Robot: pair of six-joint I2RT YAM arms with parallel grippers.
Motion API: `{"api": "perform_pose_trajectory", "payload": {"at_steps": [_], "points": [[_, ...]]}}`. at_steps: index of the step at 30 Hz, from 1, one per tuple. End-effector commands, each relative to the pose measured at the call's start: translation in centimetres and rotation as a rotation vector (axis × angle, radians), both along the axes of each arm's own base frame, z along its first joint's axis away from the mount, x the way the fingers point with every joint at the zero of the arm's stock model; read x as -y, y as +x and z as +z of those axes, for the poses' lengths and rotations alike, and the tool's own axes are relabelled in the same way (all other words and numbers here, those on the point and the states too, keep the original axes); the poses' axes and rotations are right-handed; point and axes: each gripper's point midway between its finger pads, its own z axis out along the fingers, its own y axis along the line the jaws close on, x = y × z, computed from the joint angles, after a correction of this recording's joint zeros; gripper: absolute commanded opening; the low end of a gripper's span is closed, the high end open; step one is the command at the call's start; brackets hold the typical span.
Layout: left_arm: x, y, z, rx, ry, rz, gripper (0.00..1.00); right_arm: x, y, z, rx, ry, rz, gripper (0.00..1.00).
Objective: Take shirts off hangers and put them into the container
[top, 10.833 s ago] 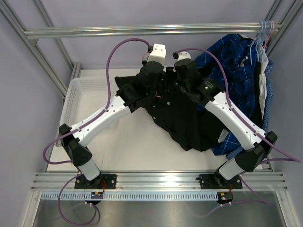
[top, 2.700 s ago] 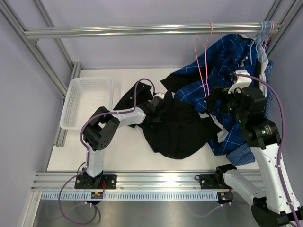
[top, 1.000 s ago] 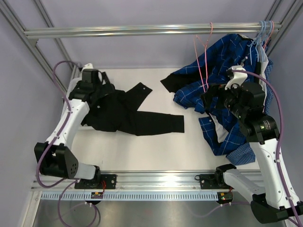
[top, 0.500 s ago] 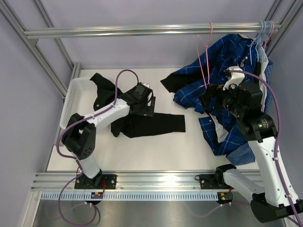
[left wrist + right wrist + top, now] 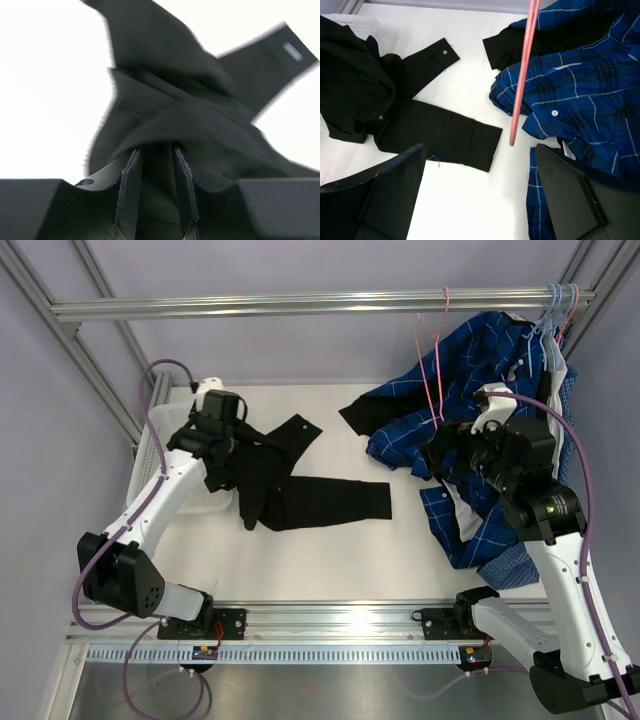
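Black cloth runs through the middle of the left wrist view. The black shirt is bunched into the left gripper, whose two fingers stand close together with a fold of the fabric pinched between them.

Seen from above, one sleeve of this shirt lies flat on the white table, stretching to the right. The gathered upper part rises to the left gripper, which sits at the right-hand side of the container. Part of the shirt overlaps that side of the container, and the rest lies on the table outside it. A second sleeve, its cuff bearing a small white button, points away to the far right of the gripper.

The right gripper hovers over the right half of the table, its fingers spread wide apart. The pink hanger hangs just ahead of them. In the wrist view it falls between the two fingers, nearer the right-hand one, and touches neither.

To the right of the hanger and beyond it, the blue plaid shirt lies heaped. A second black garment shows at the heap's far left edge.

Farthest back, the pink hanger hooks over the metal rail. The light blue hangers cluster at the rail's right end above more plaid fabric.
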Motion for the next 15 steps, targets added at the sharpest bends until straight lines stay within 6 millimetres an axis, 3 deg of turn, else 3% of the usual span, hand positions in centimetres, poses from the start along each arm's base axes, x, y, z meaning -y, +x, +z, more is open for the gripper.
{"api": "perform_pose_trajectory", "payload": {"at_steps": [1,5,7,9,11,15], "points": [[-5.8,-1.2,-0.1,-0.010,0.079,0.160,0.34,-0.5,-0.1,0.9,0.023,0.017,0.028,0.99],[-10.7,-1.7,-1.9,-0.021,0.056,0.300,0.34,-0.6,0.0,0.9,0.024,0.020,0.033,0.99],[-11.5,-1.8,-4.2,-0.083,-0.003,0.342,0.35,-0.7,0.1,0.8,0.019,0.024,0.038,1.00],[-12.7,-1.9,-4.8,-0.088,-0.053,0.394,0.37,-0.8,-0.1,0.8,0.013,0.022,0.046,1.00],[-12.9,-1.8,-3.1,-0.032,-0.074,0.398,0.44,-0.8,-0.2,1.0,0.015,0.021,0.045,0.99],[-13.1,-2.0,2.0,0.105,-0.090,0.398,0.72,-0.4,-0.6,1.0,0.020,0.012,0.037,1.00]]}}
